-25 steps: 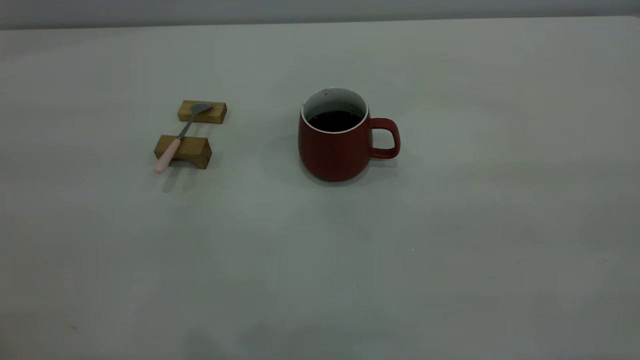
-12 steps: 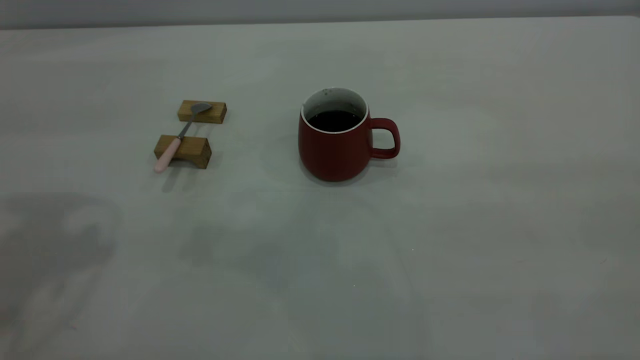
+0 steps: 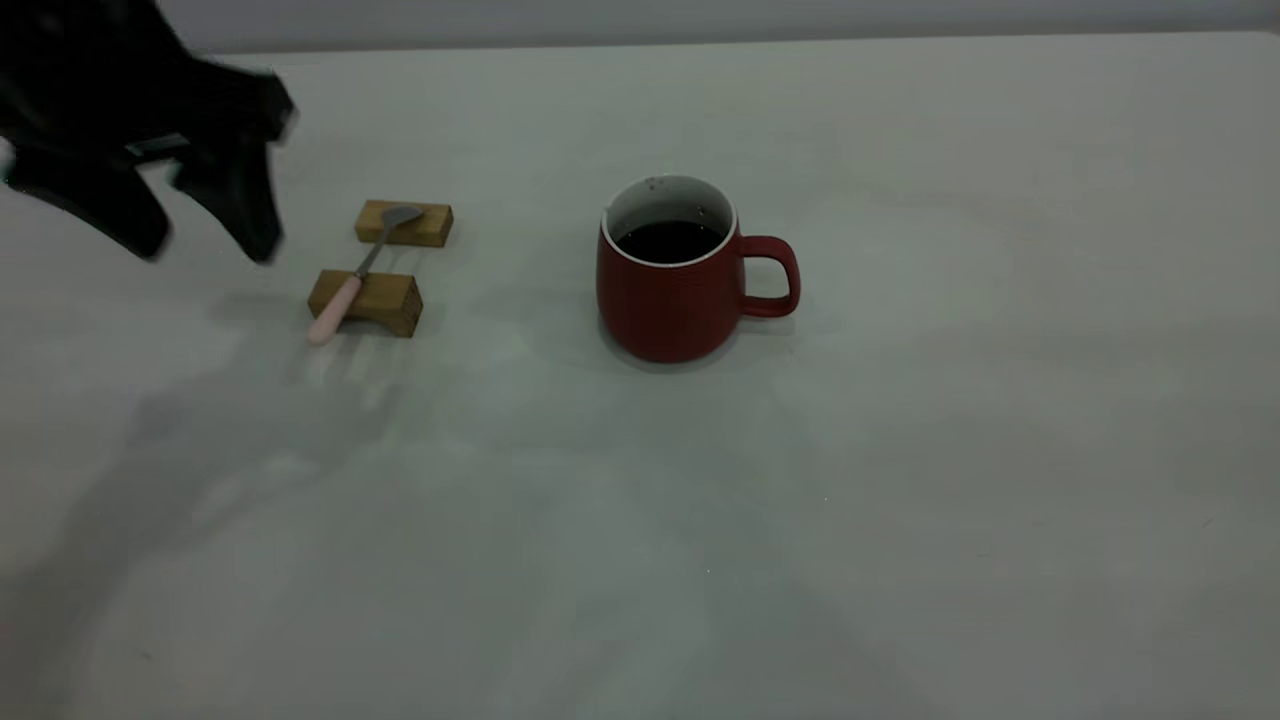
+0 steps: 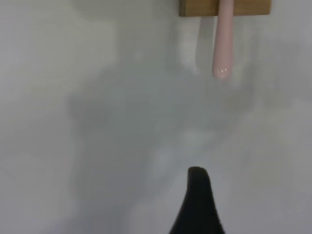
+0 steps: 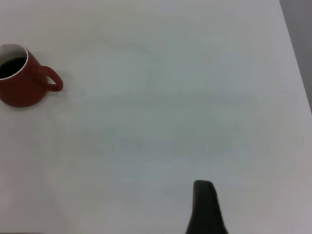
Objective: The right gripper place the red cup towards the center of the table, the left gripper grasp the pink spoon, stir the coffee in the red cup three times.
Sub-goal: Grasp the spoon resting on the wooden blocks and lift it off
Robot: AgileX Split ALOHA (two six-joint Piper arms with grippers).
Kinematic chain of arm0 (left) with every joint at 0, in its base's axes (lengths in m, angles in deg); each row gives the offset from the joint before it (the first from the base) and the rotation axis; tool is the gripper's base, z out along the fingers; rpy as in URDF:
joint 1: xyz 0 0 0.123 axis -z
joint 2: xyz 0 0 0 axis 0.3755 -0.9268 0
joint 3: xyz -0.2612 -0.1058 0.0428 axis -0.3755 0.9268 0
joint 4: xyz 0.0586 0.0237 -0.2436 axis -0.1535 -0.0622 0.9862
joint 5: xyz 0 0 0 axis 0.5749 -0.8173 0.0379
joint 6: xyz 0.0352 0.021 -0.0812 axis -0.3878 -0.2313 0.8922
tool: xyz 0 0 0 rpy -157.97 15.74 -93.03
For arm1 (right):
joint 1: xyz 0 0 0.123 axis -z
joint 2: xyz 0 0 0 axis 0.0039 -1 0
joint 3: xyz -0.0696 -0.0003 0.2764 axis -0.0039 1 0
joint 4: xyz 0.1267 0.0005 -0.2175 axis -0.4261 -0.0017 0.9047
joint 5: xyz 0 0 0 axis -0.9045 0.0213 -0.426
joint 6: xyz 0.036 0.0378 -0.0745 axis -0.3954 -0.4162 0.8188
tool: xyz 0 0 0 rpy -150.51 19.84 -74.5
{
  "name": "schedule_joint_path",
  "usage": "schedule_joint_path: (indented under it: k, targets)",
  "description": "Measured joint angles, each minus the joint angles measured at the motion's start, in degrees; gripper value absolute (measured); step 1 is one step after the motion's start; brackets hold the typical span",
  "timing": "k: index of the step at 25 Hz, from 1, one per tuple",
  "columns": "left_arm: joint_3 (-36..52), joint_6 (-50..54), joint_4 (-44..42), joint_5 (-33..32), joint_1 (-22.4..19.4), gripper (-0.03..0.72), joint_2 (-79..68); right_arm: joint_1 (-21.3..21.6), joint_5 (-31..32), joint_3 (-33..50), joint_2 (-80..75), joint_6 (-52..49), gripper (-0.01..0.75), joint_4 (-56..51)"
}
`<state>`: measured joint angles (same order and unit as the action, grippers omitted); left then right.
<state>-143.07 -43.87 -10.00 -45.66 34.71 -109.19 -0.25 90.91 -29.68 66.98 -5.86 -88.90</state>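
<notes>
I am holding my left gripper with its fingers spread apart just beside the pink spoon, which is bridging two wooden blocks so its handle is overhanging for a grasp, well apart from the red cup.

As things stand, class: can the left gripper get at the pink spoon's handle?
Probably yes. The left gripper hovers open beside the pink spoon, whose handle overhangs the near wooden block; nothing stands between them.
</notes>
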Motion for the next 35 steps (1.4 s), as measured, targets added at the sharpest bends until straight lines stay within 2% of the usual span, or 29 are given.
schedule_joint_path:
  k: [12,22,27,31,33,34,35]
  targets:
    - [-9.89,-0.47,-0.7,1.18,0.0,0.66,-16.09,0.0,0.0,0.0,0.0,0.0,0.591,0.0]
    - [-11.1,-0.75,-0.54,4.58,0.0,0.624,-20.7,0.0,0.0,0.0,0.0,0.0,0.591,0.0]
    - [-11.84,-0.92,0.43,5.44,0.0,0.505,-22.53,0.0,0.04,0.0,0.0,0.0,0.591,0.0]
    - [-13.52,-0.92,0.56,5.02,0.0,0.328,-22.62,0.0,0.04,0.0,0.0,0.0,0.591,0.0]
    - [-15.16,-0.99,0.56,3.61,0.0,0.207,-22.62,0.0,0.04,0.0,0.0,0.0,0.591,0.0]
    - [-15.99,-1.11,0.56,2.16,0.0,0.173,-22.62,0.0,0.04,0.0,0.0,0.0,0.591,0.0]
    - [-17.23,-1.43,0.56,0.16,0.0,0.174,-22.66,0.0,0.04,0.0,0.0,0.0,0.591,0.0]
